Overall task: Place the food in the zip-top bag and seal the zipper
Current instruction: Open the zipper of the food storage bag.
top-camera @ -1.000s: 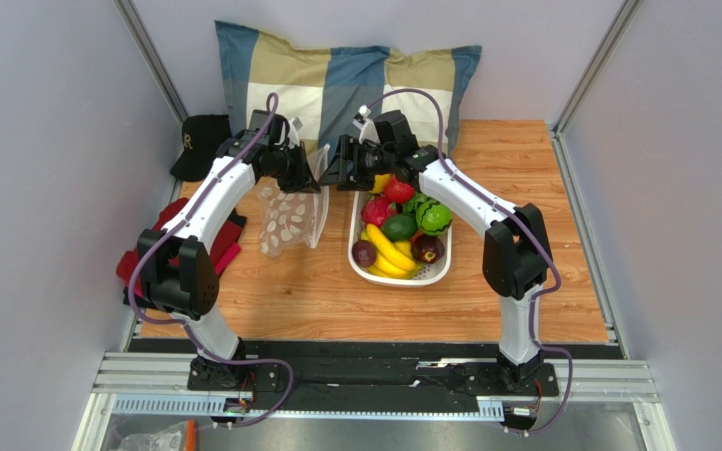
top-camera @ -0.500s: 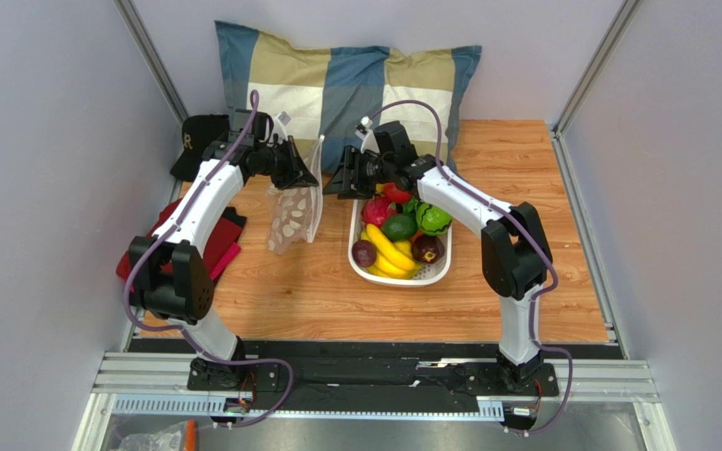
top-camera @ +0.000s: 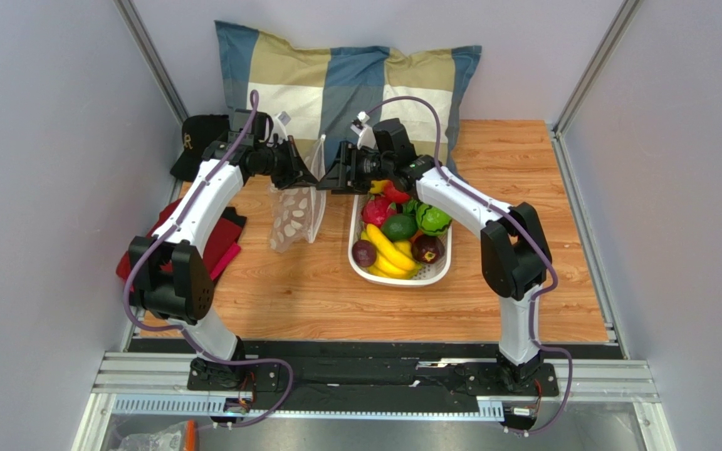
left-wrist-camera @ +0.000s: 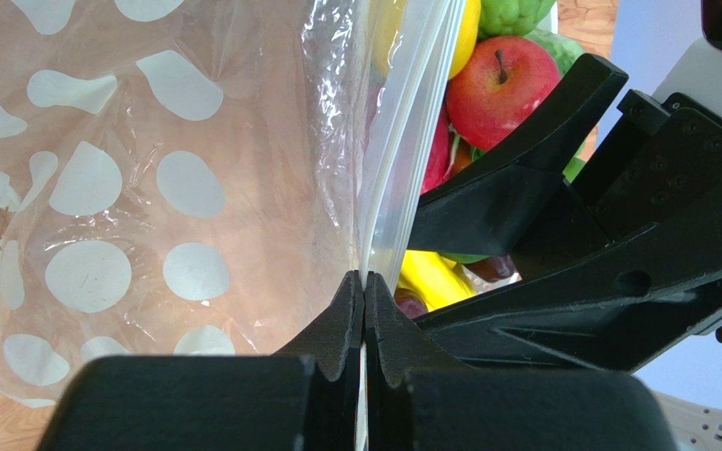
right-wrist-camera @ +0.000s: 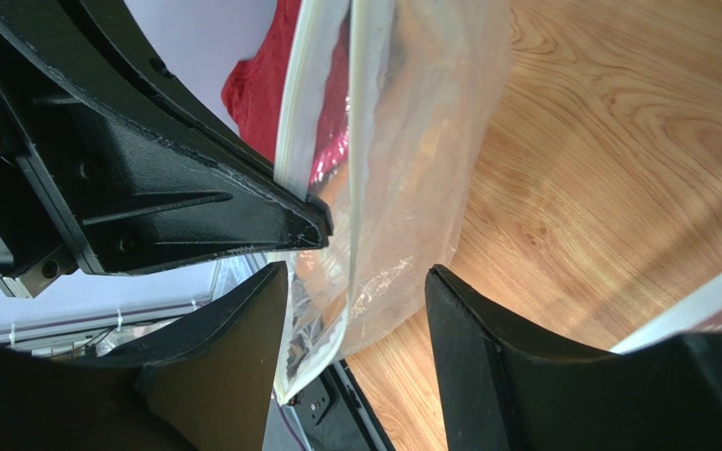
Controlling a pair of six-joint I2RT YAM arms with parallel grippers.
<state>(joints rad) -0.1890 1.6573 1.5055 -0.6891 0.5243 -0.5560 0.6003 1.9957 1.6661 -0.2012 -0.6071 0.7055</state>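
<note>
The zip-top bag (top-camera: 294,216), clear with white spots, hangs upright left of the basket. My left gripper (top-camera: 306,172) is shut on its zipper rim (left-wrist-camera: 379,202), pinching one layer near the middle. In the left wrist view the spotted bag (left-wrist-camera: 148,188) fills the left side. My right gripper (top-camera: 335,177) is open, and the free edge of the bag (right-wrist-camera: 421,141) lies between its fingers (right-wrist-camera: 487,357), apart from both. The food is in the basket: red apple (left-wrist-camera: 501,89), lemon (left-wrist-camera: 468,28), round green fruits (top-camera: 433,219). The bag looks empty.
The white slotted basket (top-camera: 431,275) holds bananas (top-camera: 388,252) and dark fruits beside the bag. A checked pillow (top-camera: 336,75) lies at the back, with a black cap (top-camera: 200,141) and red cloth (top-camera: 162,225) at the left wall.
My left gripper has turned a little, still holding the bag. My right gripper has closed a little.
</note>
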